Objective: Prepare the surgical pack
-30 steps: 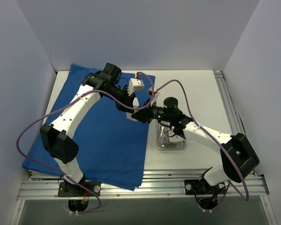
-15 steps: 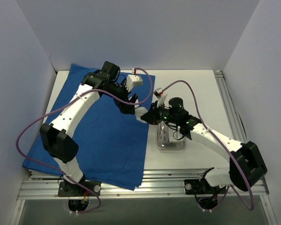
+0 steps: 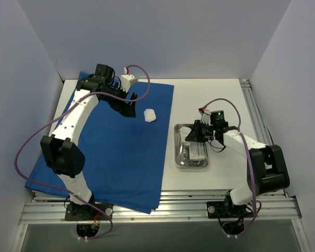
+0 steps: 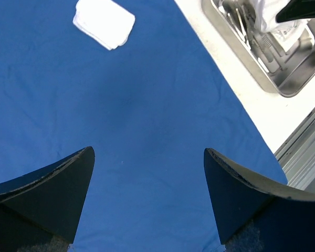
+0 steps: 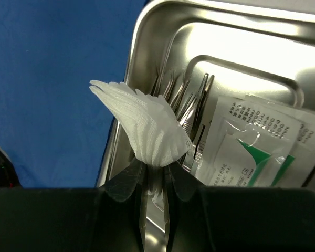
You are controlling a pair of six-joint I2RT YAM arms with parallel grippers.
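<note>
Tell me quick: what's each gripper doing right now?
Left gripper: open, empty, above the blue cloth.
Right gripper: shut on a gauze pad over the tray.

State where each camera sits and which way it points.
Top external: above and behind the bases, looking down on the blue sheet and steel tray; both arms show.
Left wrist: on the left arm, looking down at the sheet; the open left gripper shows.
Right wrist: over the tray, looking in; the right gripper pinches the held gauze pad.
Shared: top and left wrist both show the loose gauze pad on the sheet.
</note>
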